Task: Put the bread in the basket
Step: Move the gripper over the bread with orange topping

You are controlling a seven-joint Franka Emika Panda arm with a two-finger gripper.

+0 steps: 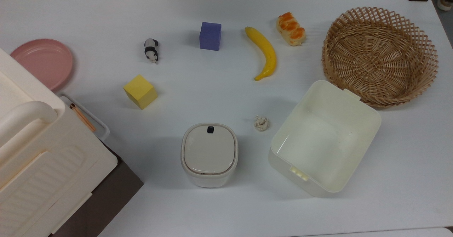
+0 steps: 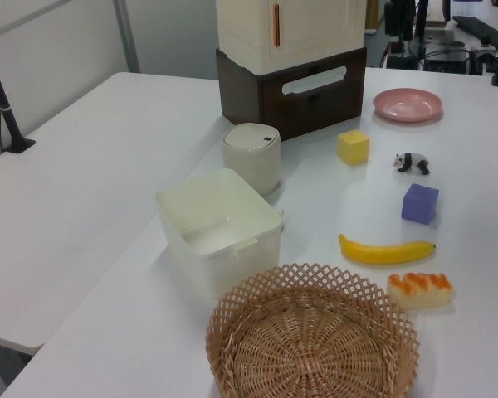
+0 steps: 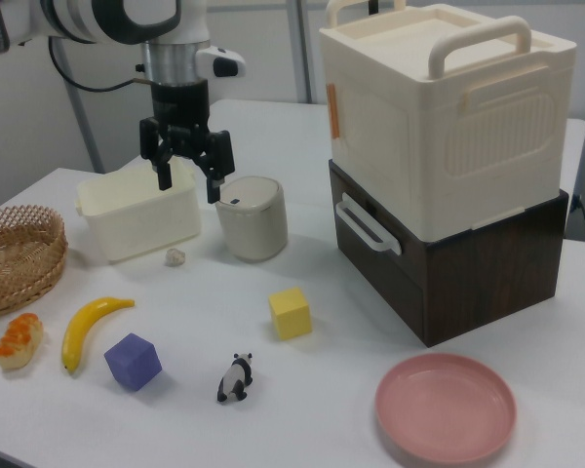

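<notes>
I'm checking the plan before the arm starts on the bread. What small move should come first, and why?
Probably carry the pincer across toward the bread and stop above it. In the right view the pincer hangs open and empty, high over the table near the lidded bin, while the bread lies untouched on the table beside the banana, outside the basket.
</notes>
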